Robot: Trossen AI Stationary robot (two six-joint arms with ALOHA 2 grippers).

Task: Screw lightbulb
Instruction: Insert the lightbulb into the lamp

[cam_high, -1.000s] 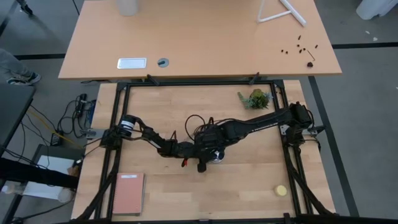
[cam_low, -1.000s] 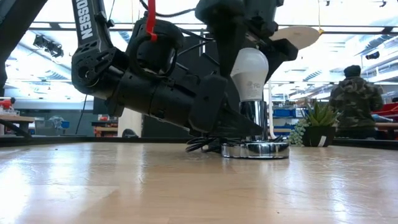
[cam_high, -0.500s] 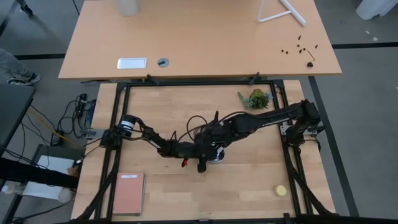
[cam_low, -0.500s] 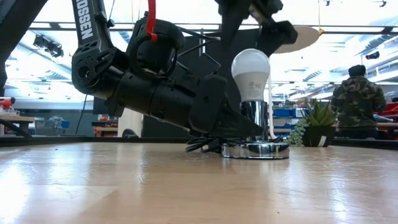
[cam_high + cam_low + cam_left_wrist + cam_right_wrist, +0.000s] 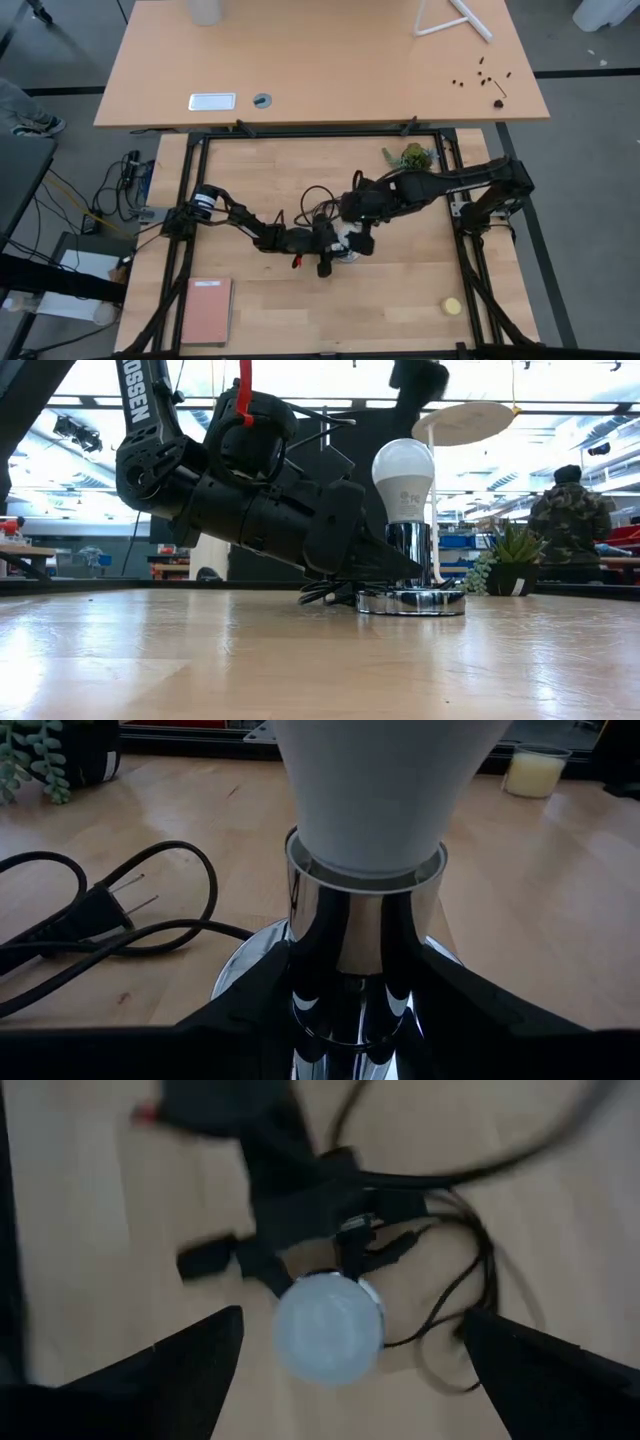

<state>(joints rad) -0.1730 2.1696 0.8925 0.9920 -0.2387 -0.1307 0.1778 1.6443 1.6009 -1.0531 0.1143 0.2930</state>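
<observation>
Your left pincer [image 5: 338,247] clasped the chrome socket [image 5: 410,565] on the desk [image 5: 300,660]. The lightbulb [image 5: 403,478] stood upright in that socket. Your right pincer [image 5: 340,1370] hung released above the bulb, fingers spread wide, touching nothing.

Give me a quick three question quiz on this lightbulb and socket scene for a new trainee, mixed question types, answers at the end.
1. True or false: the lightbulb stands upright in the chrome socket.
2. Which gripper clamps the socket: A left gripper, B right gripper?
3. Fill in: the right gripper's fingers are ____, above the bulb.

Key: 1 true; 2 A; 3 open
</observation>
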